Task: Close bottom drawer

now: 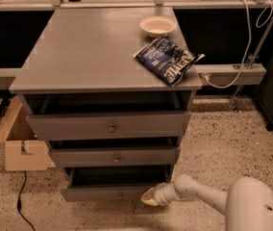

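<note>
The bottom drawer (107, 192) is the lowest of three grey drawers in the cabinet (103, 52). It stands part way out, with a dark gap above its flat front and a small knob (121, 195) at the middle. My gripper (150, 196) sits at the drawer front's right end, its tan tip against the front. The white arm (199, 194) reaches in from the lower right.
The middle drawer (115, 156) and top drawer (108, 125) also stand slightly out. A white bowl (157, 26) and a blue snack bag (167, 60) lie on the cabinet top. A cardboard box (18, 148) sits on the floor at the left. A cable (21, 201) trails below it.
</note>
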You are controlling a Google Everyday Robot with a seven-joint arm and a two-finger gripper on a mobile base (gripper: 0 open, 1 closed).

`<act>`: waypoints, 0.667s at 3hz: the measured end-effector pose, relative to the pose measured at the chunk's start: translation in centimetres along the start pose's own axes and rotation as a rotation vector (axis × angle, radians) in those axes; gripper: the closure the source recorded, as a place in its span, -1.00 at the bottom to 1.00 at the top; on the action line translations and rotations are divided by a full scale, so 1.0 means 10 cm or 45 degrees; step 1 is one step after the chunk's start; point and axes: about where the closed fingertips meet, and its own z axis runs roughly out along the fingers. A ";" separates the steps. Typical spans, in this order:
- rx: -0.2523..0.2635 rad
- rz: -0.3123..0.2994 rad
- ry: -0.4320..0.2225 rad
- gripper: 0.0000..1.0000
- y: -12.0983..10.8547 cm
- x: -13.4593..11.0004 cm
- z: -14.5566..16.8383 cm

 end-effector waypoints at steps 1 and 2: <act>0.106 -0.148 0.005 1.00 -0.14 -0.03 0.01; 0.220 -0.249 0.026 1.00 -0.30 -0.01 0.01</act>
